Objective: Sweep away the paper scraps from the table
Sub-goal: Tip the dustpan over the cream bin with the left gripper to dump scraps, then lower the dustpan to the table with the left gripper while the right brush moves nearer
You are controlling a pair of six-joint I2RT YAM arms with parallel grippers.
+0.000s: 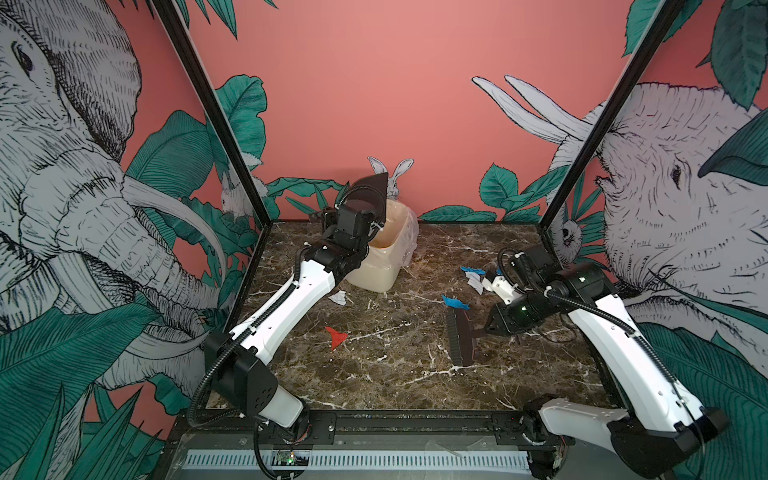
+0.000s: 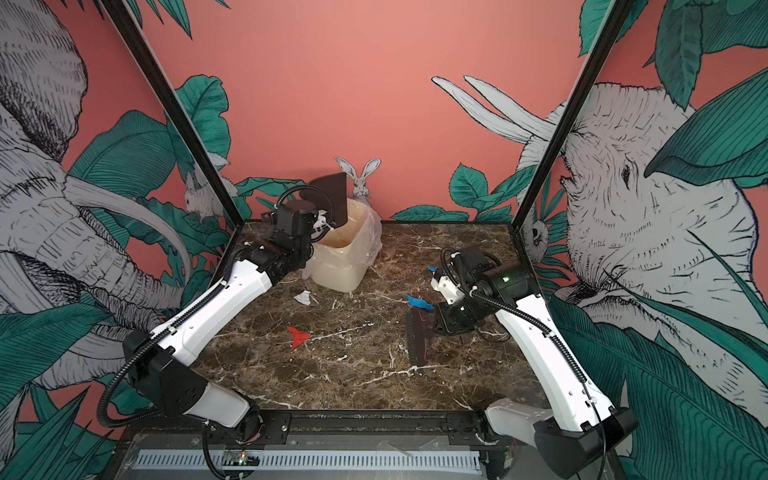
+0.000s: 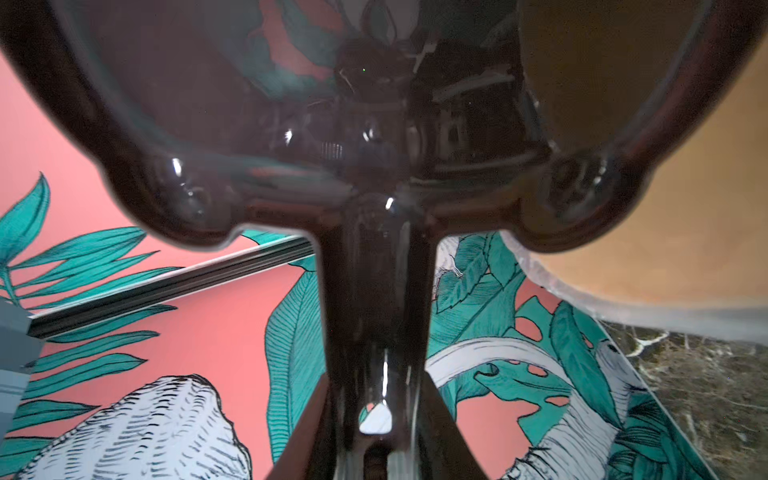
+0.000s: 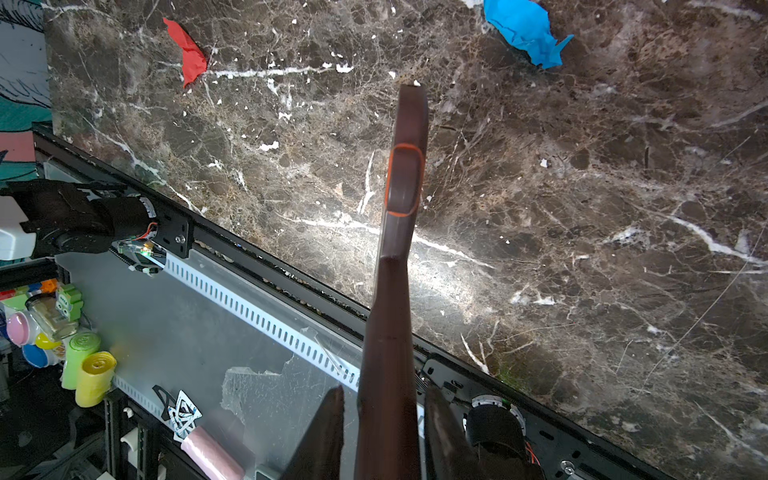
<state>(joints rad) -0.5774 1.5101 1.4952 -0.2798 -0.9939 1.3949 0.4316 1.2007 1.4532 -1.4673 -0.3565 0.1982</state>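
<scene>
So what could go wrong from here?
Dustpan is tipped by the bin's rim, so scraps may drop outside it. Blue and white scraps lie close beside the right arm; swinging the brush could knock them about. The red scrap lies apart, easy to miss.

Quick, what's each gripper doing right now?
Left gripper: closed on the dustpan handle.
Right gripper: closed on the brush handle.

The dustpan [image 3: 291, 124] sits so close to the left wrist camera it's a blur, its top cut off. The left arm [image 1: 291, 291] hides part of the bin's [image 1: 374, 274] left side. Scraps [image 1: 475, 284] by the table's [image 1: 374, 374] right edge slip partly behind the right arm [image 1: 602, 332]. The brush's [image 4: 399, 270] bristles are hidden from the right wrist camera.
</scene>
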